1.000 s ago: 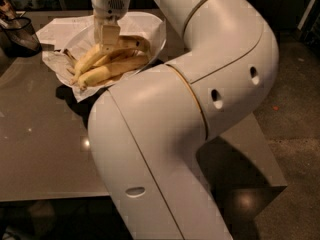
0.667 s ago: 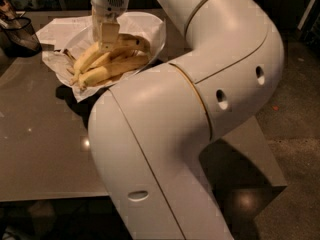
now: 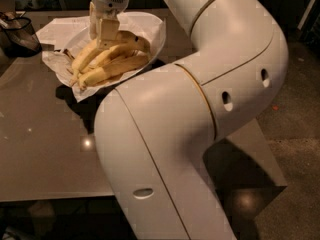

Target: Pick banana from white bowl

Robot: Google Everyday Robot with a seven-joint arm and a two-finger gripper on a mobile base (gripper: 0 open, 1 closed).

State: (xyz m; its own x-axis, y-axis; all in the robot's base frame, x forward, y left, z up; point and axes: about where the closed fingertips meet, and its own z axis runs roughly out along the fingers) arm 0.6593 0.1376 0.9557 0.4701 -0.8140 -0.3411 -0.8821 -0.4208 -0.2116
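The claw (image 3: 102, 35) sits directly atop the banana (image 3: 114, 66) bunch in the white bowl (image 3: 152, 31). The fruit's length runs slantwise beneath it. I cannot tell whether it is gripping.

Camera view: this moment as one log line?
gripper: at yellow banana bunch | bunch: in wide paper-lined white bowl | bowl: on grey table

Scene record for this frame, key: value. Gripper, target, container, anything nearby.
gripper: the gripper is at top of view, right at the far end of the bunch of yellow bananas
target: bananas lie in the wide glossy white bowl, one starting to lift
lining: crumpled white paper under the bananas
support: glossy grey table
nearby: dark mesh container, left of the bowl, apart from it
foreground: white arm
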